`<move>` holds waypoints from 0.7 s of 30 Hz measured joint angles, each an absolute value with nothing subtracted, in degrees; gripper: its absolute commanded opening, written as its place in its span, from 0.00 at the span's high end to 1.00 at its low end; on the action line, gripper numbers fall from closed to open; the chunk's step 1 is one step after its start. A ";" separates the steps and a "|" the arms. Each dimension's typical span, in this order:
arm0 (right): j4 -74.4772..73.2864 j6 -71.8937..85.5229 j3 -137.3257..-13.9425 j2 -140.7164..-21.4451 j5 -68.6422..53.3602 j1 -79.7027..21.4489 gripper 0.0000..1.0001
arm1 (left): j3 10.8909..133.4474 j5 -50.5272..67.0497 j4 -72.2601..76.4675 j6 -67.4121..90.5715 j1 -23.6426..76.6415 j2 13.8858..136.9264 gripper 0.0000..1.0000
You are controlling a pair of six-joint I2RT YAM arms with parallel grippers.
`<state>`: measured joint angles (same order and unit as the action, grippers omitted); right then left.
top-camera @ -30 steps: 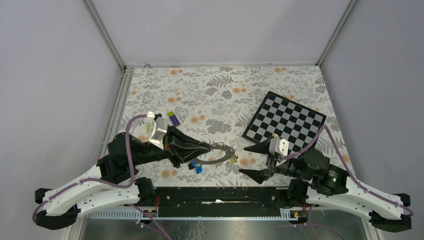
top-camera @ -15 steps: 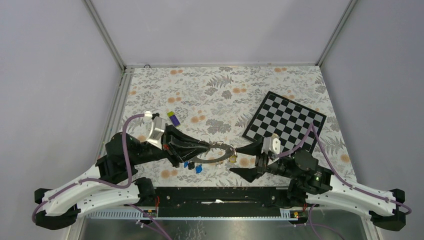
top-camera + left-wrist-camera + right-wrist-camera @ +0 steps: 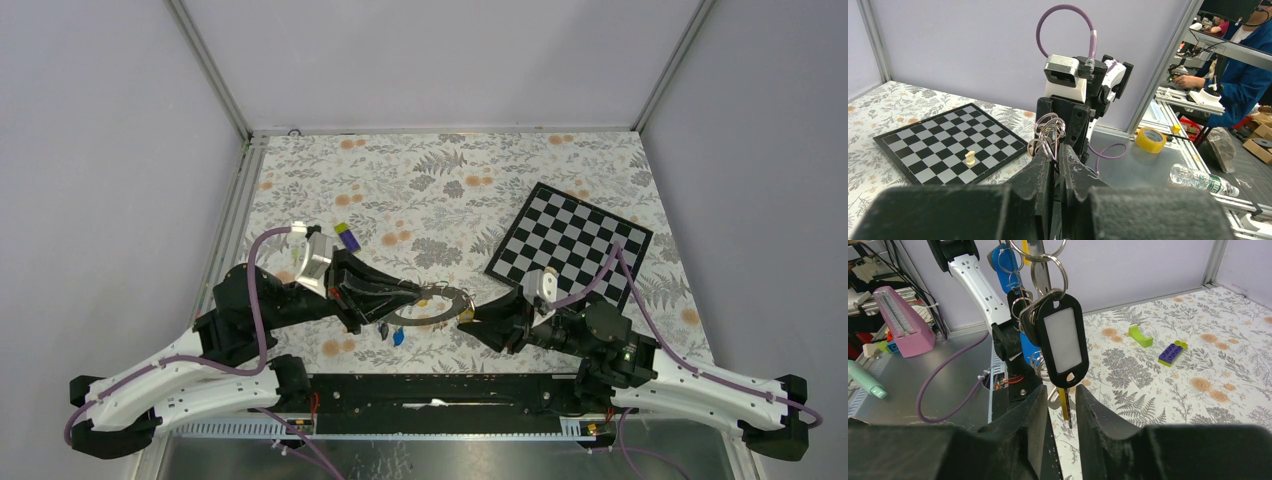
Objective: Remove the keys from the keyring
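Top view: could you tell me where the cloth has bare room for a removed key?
Bare cloth runs along the far edge, and between the purple-and-green block and the chessboard. It is crowded at the near centre, around the keyring and its keys.

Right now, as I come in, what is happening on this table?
The left gripper is shut on the keyring, holding it up with the keys hanging from it. The right gripper has its fingers either side of one hanging key, below a black tag. Whether it grips yet is unclear.
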<state>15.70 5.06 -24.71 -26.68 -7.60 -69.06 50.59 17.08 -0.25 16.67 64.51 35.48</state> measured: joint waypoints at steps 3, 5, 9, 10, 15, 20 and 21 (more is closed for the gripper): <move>15.73 5.61 -24.43 -26.68 -7.60 -69.06 0.83 | 50.59 17.04 -0.27 16.64 64.51 35.48 1.00; 15.75 5.96 -24.34 -26.68 -7.60 -69.06 0.92 | 50.59 17.02 -0.27 16.64 64.51 35.48 1.00; 15.70 6.57 -24.34 -26.70 -7.60 -69.06 1.00 | 50.59 16.71 -0.27 16.67 64.51 35.46 1.00; 15.59 6.68 -24.34 -26.70 -7.57 -69.06 1.00 | 50.59 16.58 -0.30 16.64 64.51 35.35 1.00; 14.39 6.76 -24.53 -26.63 -7.18 -69.06 1.00 | 50.43 15.99 -0.36 16.67 64.51 34.92 1.00; 12.19 6.68 -25.06 -25.04 -6.57 -69.06 1.00 | 50.15 15.14 -0.45 16.67 64.51 34.17 1.00; 11.75 6.66 -25.30 -24.67 -6.48 -69.06 1.00 | 50.13 14.94 -0.47 16.67 64.51 34.04 1.00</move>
<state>11.75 6.66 -25.30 -24.67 -6.48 -69.06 50.13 14.94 -0.47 16.67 64.51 34.04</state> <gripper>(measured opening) 0.086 0.090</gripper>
